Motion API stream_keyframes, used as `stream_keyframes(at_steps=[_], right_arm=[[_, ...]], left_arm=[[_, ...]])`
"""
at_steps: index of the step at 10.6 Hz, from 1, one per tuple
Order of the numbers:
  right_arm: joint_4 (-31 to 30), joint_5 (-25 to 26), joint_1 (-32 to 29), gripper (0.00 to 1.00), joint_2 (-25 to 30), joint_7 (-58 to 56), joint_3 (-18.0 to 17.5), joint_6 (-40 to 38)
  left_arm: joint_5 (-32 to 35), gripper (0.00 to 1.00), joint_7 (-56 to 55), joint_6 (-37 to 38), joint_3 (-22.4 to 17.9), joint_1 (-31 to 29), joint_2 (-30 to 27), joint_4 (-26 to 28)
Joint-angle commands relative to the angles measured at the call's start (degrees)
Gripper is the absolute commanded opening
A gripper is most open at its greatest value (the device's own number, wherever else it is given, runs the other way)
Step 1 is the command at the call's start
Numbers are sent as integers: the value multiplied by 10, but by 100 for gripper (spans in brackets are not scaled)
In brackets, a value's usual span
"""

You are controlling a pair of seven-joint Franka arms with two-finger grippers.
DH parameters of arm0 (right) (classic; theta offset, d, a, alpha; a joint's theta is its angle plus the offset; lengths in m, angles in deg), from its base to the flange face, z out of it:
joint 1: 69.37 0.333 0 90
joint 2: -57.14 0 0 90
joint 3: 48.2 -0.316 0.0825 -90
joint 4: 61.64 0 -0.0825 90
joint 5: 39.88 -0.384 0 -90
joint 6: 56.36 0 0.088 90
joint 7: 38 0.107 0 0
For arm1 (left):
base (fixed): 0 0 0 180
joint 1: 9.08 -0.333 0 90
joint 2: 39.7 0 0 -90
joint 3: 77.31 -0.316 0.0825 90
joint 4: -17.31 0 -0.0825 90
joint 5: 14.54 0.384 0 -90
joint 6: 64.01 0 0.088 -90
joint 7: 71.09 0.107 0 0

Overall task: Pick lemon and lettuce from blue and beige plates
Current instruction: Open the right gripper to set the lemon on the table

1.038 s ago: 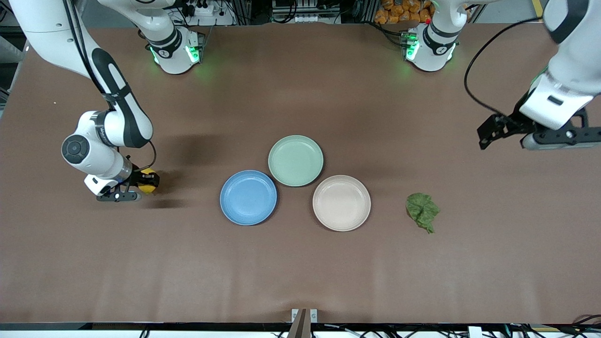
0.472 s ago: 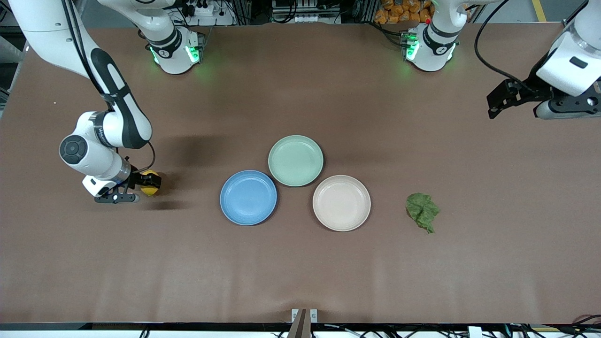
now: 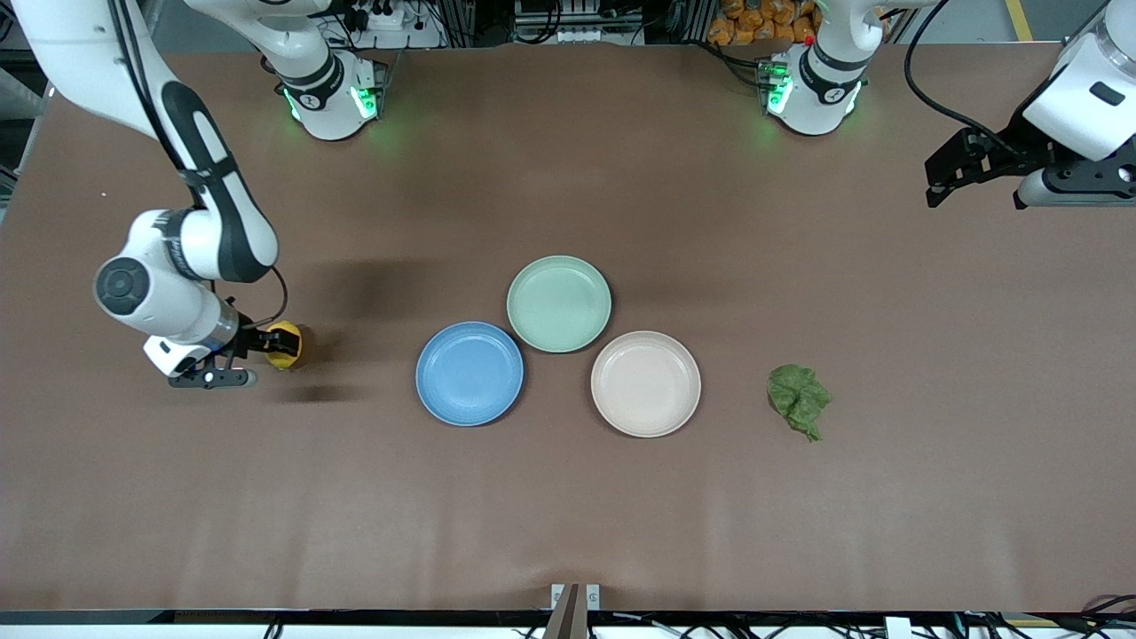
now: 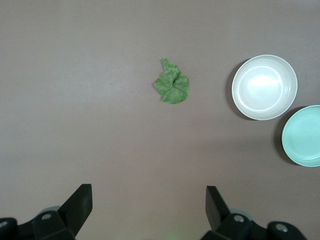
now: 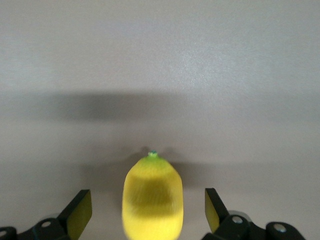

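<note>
The yellow lemon (image 3: 286, 345) lies on the brown table toward the right arm's end, well away from the plates. My right gripper (image 3: 263, 343) is low beside it and open. In the right wrist view the lemon (image 5: 152, 200) sits between the two fingers (image 5: 80, 212) with a gap on each side. The wrinkled green lettuce (image 3: 799, 399) lies on the table beside the beige plate (image 3: 645, 383), toward the left arm's end. The blue plate (image 3: 469, 374) and the beige plate hold nothing. My left gripper (image 3: 937, 182) hangs open and empty, high over the left arm's end of the table.
A mint-green plate (image 3: 559, 303), also bare, sits close to the blue and beige plates and lies farther from the front camera. The left wrist view looks down on the lettuce (image 4: 172, 85), the beige plate (image 4: 264, 87) and part of the mint-green plate (image 4: 302, 136).
My right gripper has opened and let go of the lemon, then risen a little. The left arm has risen and pulled away from the lettuce.
</note>
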Motion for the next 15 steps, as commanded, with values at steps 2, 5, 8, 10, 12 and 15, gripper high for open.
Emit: stream_keyframes(at_steps=[2,5,8,10,12,15], right_arm=[[55,-6,4,100,56,-3,-2,-146],[84,-6,8,100,78,-3,-4,-166],[180,-7,8,100,78,-2,-3,-273],[212,-6,14,100,89,-1,-2,-305],[225,-5,19,100,109,-1,3,-312],[286,-6,25,100,115,-1,22,-386]], left_arm=[[-14,100,26,14,3,-5,4,-19],[-15,100,30,14,0,-5,3,-19],[-13,100,22,14,0,-5,4,-19],[-12,100,21,14,3,-5,3,-19],[-14,100,17,15,3,-5,2,-19],[-14,100,11,15,-5,-6,2,-19]])
